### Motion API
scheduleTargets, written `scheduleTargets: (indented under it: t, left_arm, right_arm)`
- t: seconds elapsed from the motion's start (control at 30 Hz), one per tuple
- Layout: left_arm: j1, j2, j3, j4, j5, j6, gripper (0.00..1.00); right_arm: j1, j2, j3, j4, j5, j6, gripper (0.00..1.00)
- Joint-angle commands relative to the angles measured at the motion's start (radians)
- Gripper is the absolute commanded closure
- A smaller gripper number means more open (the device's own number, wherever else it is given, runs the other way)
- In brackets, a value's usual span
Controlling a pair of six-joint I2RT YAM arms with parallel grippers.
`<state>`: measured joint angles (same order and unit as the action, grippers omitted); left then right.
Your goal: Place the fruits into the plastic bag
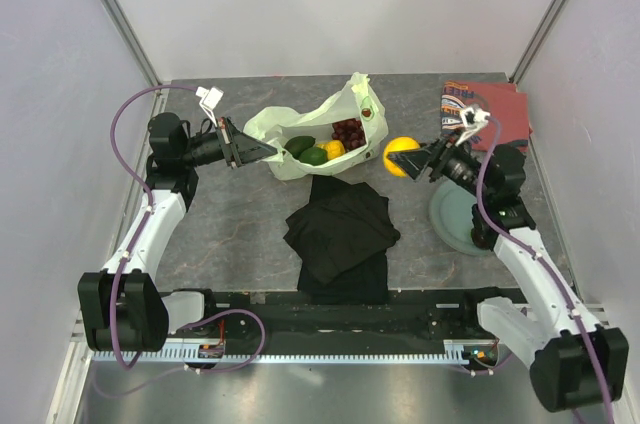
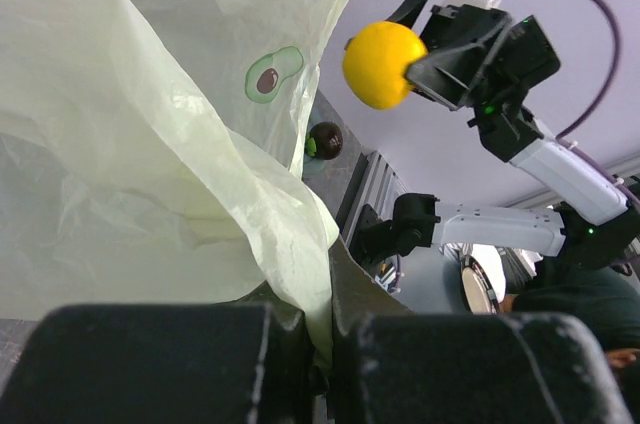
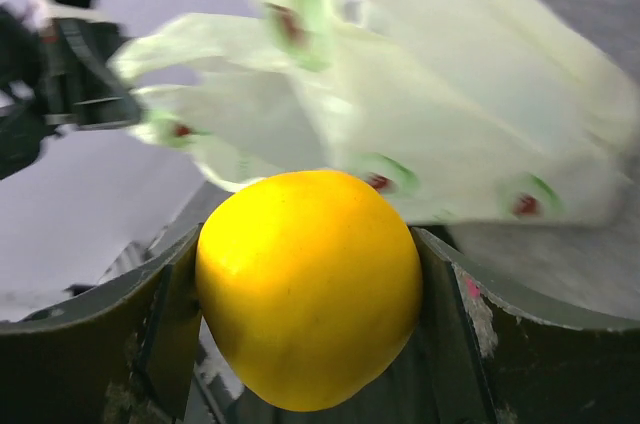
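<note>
While the left hand is pressed together on a fold of the bag, pinching its left rim and keeping the mouth up and open, the right hand has a yellow fruit clamped between its two fingers. The jaws stand wide around it, one on each side, and the right wrist view shows the fruit filling the gap. It hangs just off the bag's right side, clear of the tabletop, between the bag and the plate.

Look inside the bag: grapes towards the back, green fruits in front, and a small yellow piece beside them. From the left wrist, a dark round fruit shows past the bag's far edge. Whether it touches the plastic, I can't tell.

A black cloth lies folded near the middle of the tabletop, just in front of the bag. A red cloth sits in the far right corner.
</note>
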<state>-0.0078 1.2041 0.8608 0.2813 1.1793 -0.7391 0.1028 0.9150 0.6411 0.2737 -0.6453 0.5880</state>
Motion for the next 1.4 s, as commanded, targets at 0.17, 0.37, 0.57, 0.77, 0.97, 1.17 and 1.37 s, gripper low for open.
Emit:
scheduleTargets:
  t: [0.17,0.37,0.57,0.77,0.97,1.17,1.37]
  left_arm:
    - [0.0,0.006,0.03,0.015,-0.003,0.02,0.98]
    - [0.0,0.006,0.032,0.015,-0.003,0.021,0.98]
    - [0.0,0.006,0.029,0.015,-0.003,0.021,0.98]
    - [0.0,0.005,0.032,0.015,-0.001,0.021,0.98]
    - [0.0,0.005,0.03,0.015,0.0,0.02,0.98]
    - [0.0,0.006,0.032,0.015,-0.003,0.02,0.98]
    - [0.0,0.009,0.03,0.015,-0.001,0.02,0.98]
  right_arm:
    - [0.355,0.145,0.297,-0.029,0.031,-0.158,1.0]
    - [0.553,0.321,0.514,-0.27,0.229,-0.374,1.0]
    - [0.64,0.462,0.637,-0.332,0.429,-0.395,1.0]
    - [0.644,0.528,0.712,-0.359,0.671,-0.329,1.0]
    - [0.65,0.62,0.807,-0.439,0.739,-0.298,1.0]
    - [0.693,0.774,0.96,-0.625,0.941,-0.329,1.0]
    - [0.736,0.92,1.084,-0.723,1.064,-0.344,1.0]
